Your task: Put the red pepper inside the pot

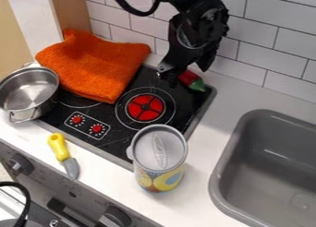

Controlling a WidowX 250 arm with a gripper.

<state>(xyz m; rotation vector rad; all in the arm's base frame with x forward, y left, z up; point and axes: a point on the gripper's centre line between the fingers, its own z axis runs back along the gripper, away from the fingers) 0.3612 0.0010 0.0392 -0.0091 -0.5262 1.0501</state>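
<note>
The black two-finger end effector (185,73) is hanging over the back right part of the black toy stove (117,116), right by the red pepper with a green end (192,80); whether it is being clenched, released or grasping the pepper, I cannot tell. The pepper is showing just below it, near the stove's back right corner, outside the shiny metal pot (46,74). That pot is standing at the view's left edge, beside the bright orange cloth (99,64), which is lying partly over the stove. On the white desk (104,175), a yellow-handled toy knife (60,150) is lying in front of the stove, a grey-lidded can (161,159) is standing upright at its front right corner, and a grey sink (223,168) is sitting farther right.
</note>
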